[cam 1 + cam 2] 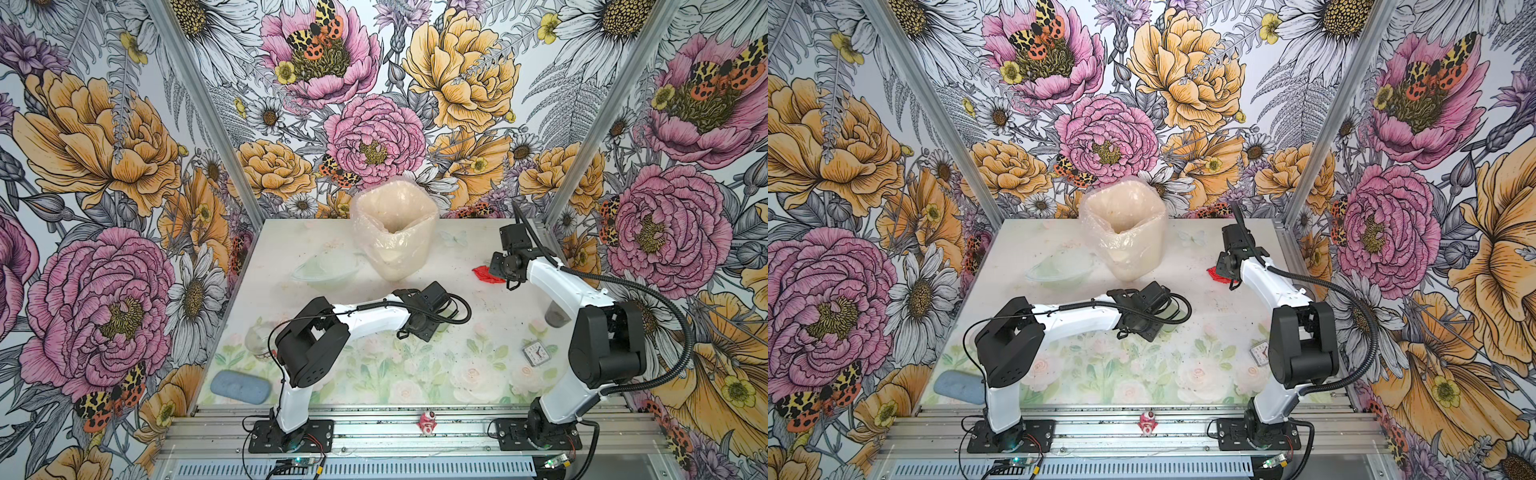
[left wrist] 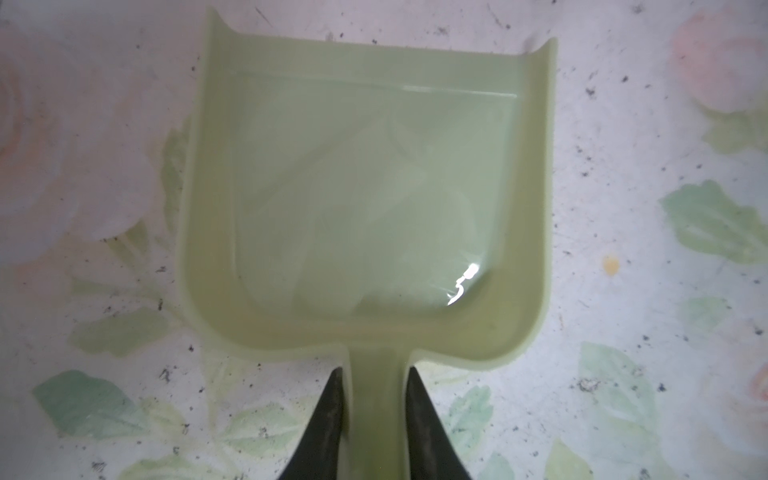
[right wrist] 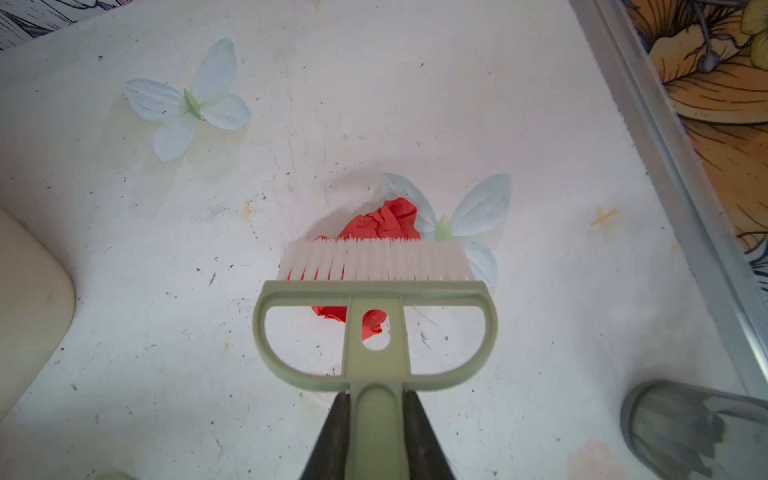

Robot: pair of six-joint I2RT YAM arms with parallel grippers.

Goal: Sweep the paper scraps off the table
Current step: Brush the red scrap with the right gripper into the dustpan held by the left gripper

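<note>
- Right of the bin (image 1: 392, 237), on the counter (image 1: 457, 332), lies the one red paper scrap (image 3: 390, 220) you can see; no other scrap shows in any view.
- And the brush?
- Your right tool (image 3: 376, 397) is clamped tight on the handle of the brush (image 3: 374, 266). The white bristles lie across the scrap, with red showing beyond them and through the handle frame. Whether they press down on it, I cannot tell.
- So which step am I in?
- By my reading, the sweep of that scrap, right at its start. Your left tool (image 2: 375, 372) is closed hard on the stem of the dustpan (image 2: 365, 199), which is empty and held in front of the bin, well apart from the scrap.
- What does the next move want?
- Two things, I'd say. Draw the brush from the far side of the scrap toward the front of the bin, bristles kept low, since crumpled paper will likely hop or roll out sideways. And bring the dustpan nearer, its open lip turned to the scrap and flat on the counter; whether it touches the counter now, I cannot tell.
</note>
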